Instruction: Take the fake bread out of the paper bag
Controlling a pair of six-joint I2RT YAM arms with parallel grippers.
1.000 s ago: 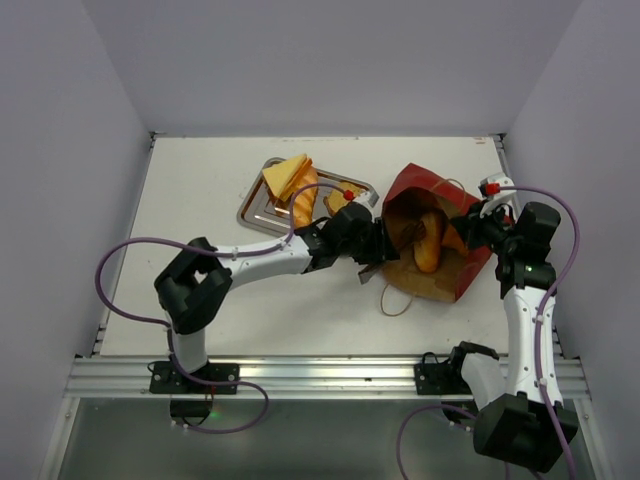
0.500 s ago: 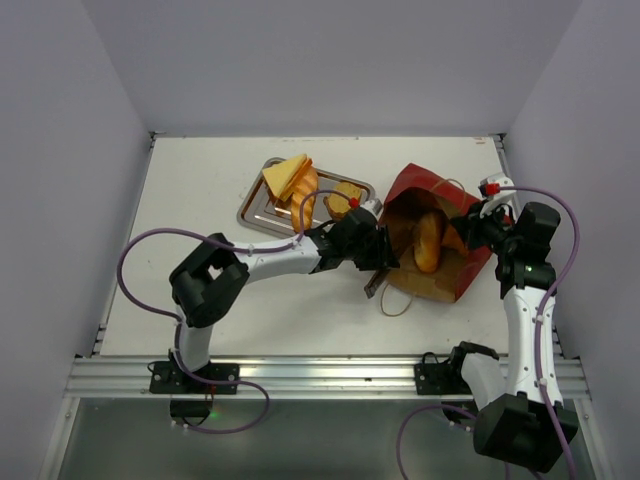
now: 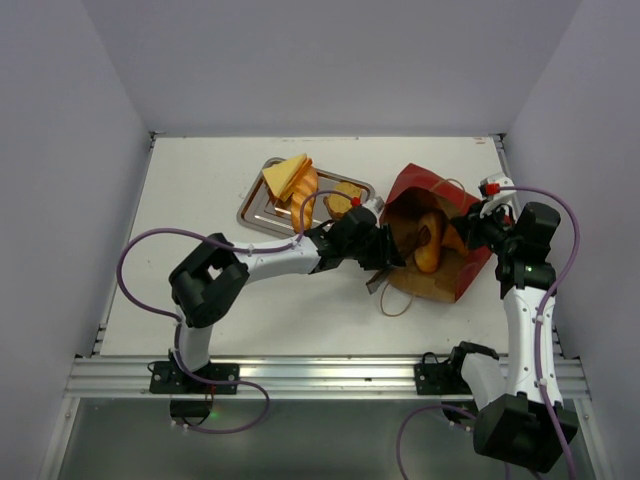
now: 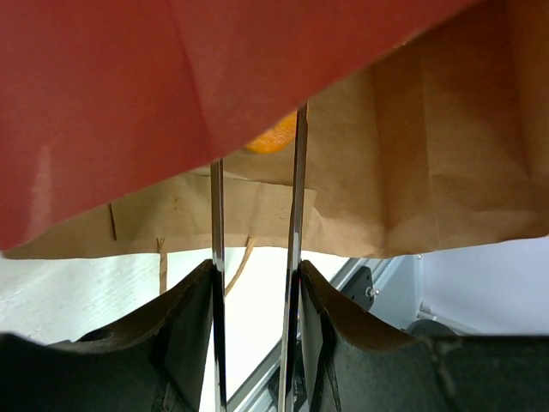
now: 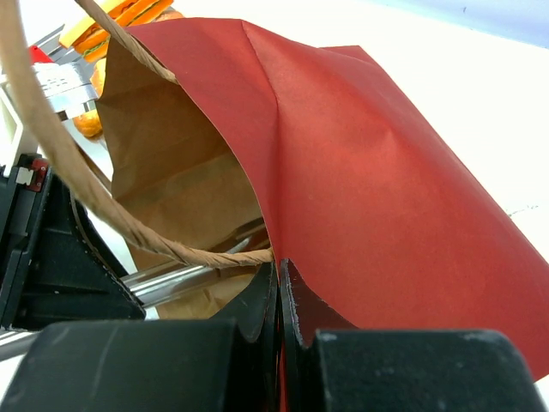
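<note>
The dark-red paper bag (image 3: 440, 275) lies on its side at the right, mouth toward the left, tan inside showing. A golden loaf of fake bread (image 3: 431, 243) lies inside it. My left gripper (image 3: 396, 256) holds a pair of metal tongs at the bag's mouth. In the left wrist view the thin metal arms of the tongs reach under the red flap (image 4: 171, 94), with a bit of orange bread (image 4: 273, 138) between their tips. My right gripper (image 3: 470, 229) is shut on the bag's red rim (image 5: 343, 154) and holds the mouth up, its jaws (image 5: 279, 268) pinched on the paper beside a twine handle (image 5: 77, 180).
A steel tray (image 3: 256, 212) at the back centre holds toast slices (image 3: 286, 174), a long loaf (image 3: 304, 196) and a small roll (image 3: 346, 196). A twine loop handle (image 3: 396, 300) lies on the table in front of the bag. The walls stand close on both sides.
My left gripper has moved only a little at the bag's mouth. The loaf inside has tilted slightly. My right gripper has kept its hold.
</note>
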